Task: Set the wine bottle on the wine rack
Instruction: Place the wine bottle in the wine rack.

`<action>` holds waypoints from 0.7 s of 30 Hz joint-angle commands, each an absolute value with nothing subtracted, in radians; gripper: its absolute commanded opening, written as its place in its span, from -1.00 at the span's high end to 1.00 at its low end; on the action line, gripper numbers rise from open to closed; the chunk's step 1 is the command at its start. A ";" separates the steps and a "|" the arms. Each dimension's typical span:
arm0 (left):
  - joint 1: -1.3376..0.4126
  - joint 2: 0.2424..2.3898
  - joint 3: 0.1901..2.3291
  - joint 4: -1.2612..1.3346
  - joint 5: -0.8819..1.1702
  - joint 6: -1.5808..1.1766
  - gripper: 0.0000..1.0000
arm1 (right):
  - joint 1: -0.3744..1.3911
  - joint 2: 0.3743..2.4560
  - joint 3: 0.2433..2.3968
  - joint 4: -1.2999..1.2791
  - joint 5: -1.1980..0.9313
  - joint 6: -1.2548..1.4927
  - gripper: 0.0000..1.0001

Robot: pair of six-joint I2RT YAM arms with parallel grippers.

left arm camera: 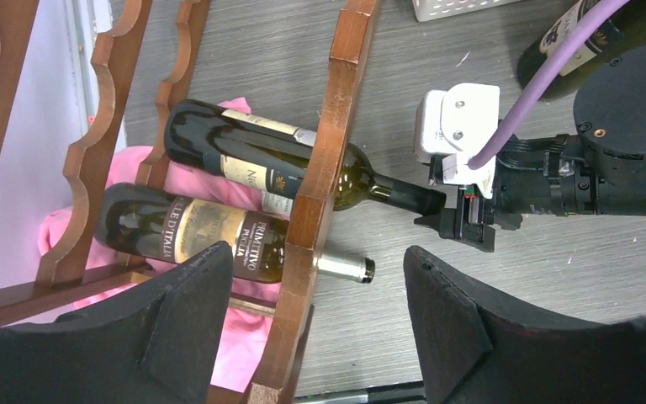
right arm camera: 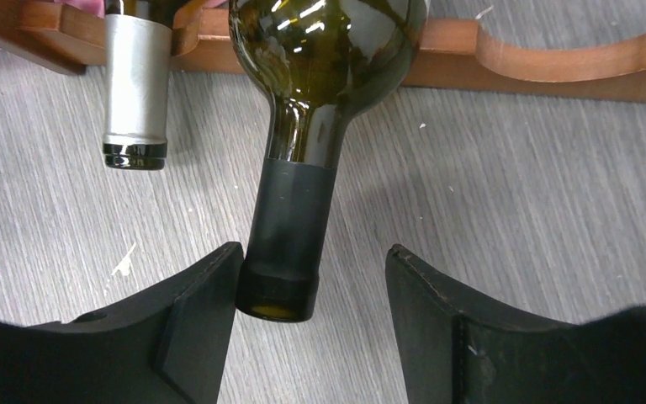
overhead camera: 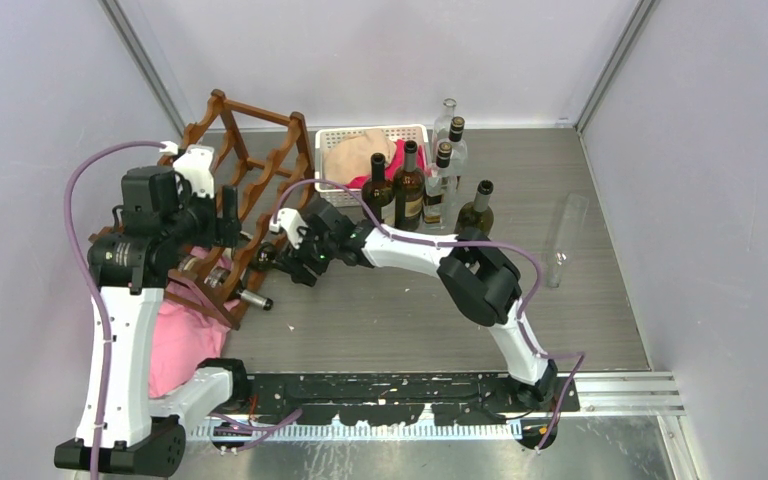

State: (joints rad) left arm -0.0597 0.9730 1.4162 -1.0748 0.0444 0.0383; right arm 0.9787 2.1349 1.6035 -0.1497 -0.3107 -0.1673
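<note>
Wine bottle [left arm camera: 244, 156] lying on its side low in the wine rack [left arm camera: 330, 118], body between the wavy rails, dark-capped neck poking out past the front rail over the table [overhead camera: 410, 300]. Just beside it in the same row, a second bottle [left arm camera: 187, 229] with a silver cap, also on its side, label facing up. Pink cloth [left arm camera: 63, 231] under and behind both.

Right gripper [right arm camera: 311, 263] spread wide at the tip of the dark neck: one finger [right arm camera: 193, 303] up against the cap, the other clear of it, nothing clamped. Wrist tilted down toward the table, pointing straight at the rack.

Left gripper [left arm camera: 320, 263] likewise spread apart and empty, hanging above the rack's front rail, looking down on both bottles.

Farther back, a white basket [overhead camera: 335, 140] with cloths in it just beside the rack, and a group of upright bottles [overhead camera: 409, 185] standing next to the basket.
</note>
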 commanded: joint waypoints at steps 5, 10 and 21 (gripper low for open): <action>-0.063 0.969 1.402 -1.043 0.025 0.129 -0.45 | 0.998 2.160 1.655 -0.116 -0.291 -0.145 -0.02; -0.064 0.968 1.363 -1.013 0.021 0.163 -0.41 | 0.998 2.158 1.642 -0.086 -0.280 -0.137 0.69; -0.057 0.975 1.302 -0.951 0.062 0.192 -0.36 | 0.999 2.185 1.590 -0.052 -0.288 -0.109 0.98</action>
State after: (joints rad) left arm -0.0597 0.9695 1.2999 -1.0203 0.0284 0.1646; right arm 0.9955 2.1666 1.5894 -0.1131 -0.2867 -0.1219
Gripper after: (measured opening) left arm 0.690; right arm 0.414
